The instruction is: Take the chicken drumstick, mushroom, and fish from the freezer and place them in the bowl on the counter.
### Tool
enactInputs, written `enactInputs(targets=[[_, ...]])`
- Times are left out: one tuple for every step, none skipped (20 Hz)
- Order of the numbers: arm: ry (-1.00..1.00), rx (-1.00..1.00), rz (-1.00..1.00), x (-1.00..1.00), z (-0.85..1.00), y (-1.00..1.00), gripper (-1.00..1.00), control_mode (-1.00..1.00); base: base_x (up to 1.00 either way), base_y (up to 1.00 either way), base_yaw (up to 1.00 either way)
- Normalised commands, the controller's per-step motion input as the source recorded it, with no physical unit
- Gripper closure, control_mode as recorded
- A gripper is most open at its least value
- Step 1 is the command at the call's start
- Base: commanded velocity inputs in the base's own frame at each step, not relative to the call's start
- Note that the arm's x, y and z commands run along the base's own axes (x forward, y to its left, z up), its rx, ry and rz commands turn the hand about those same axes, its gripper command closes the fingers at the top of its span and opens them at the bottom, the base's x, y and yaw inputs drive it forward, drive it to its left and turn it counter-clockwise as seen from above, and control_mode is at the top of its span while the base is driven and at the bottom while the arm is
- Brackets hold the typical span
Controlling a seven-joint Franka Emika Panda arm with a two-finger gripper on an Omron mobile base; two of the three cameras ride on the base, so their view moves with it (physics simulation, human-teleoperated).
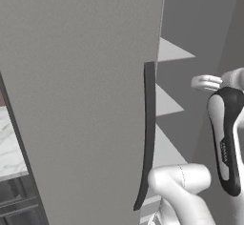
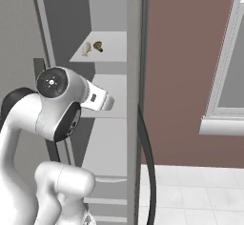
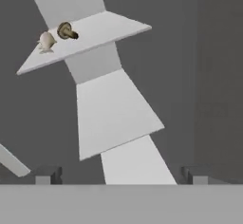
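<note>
Pincer [image 3: 121, 178] wide open, empty — faces freezer [image 1: 86, 100] shelf holding mushroom [image 3: 66, 31] beside pale item [image 3: 46, 41].

- The freezer [image 1: 200, 24] stands open ahead of you; its door [image 1: 81, 100] is swung out to the right and walls off that side.
- The dark handle [image 1: 148, 138] runs down the door's edge, just beside the opening.
- Inside, white shelves [image 3: 111, 111] are stacked with open gaps between them that a gripper could enter.
- On the upper shelf [image 2: 107, 47], a mushroom [image 3: 66, 31] and a pale item [image 3: 46, 41] sit close together near the far side; the rest of that shelf is bare.
- In the right base view, the open door's edge [image 2: 134, 76] bounds the opening on the right, with a brown wall [image 2: 188, 66] beyond.
- Your gripper [image 3: 121, 179] has its tips spread wide and faces the shelves, apart from them.
</note>
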Motion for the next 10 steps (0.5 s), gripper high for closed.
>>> enactInputs(targets=[[-0.05,-0.2,0.3,0.0,0.85,0.0,-1.0,-1.0,0.0,0.0,0.0],[-0.03,-0.22,0.27,0.0,0.85,0.03,-1.0,-1.0,0.0,0.0,0.0],[-0.03,-0.24,0.26,0.0,0.83,0.06,-1.0,-1.0,0.0,0.0,0.0],[-0.04,-0.25,0.24,0.0,0.82,0.09,-1.0,-1.0,0.0,0.0,0.0],[-0.07,-0.26,0.21,0.0,0.81,0.07,-1.0,-1.0,0.0,0.0,0.0],[-0.1,-0.26,0.19,0.0,0.74,0.02,-1.0,-1.0,0.0,0.0,0.0],[-0.12,-0.22,0.19,0.0,0.62,0.04,-1.0,-1.0,0.0,0.0,0.0],[-0.13,-0.2,0.19,0.0,0.54,0.05,-1.0,-1.0,0.0,0.0,0.0],[-0.15,-0.19,0.19,0.0,0.42,0.05,-1.0,-1.0,0.0,0.0,0.0],[-0.15,-0.15,0.16,0.0,0.22,0.06,-1.0,-1.0,0.0,0.0,0.0]])
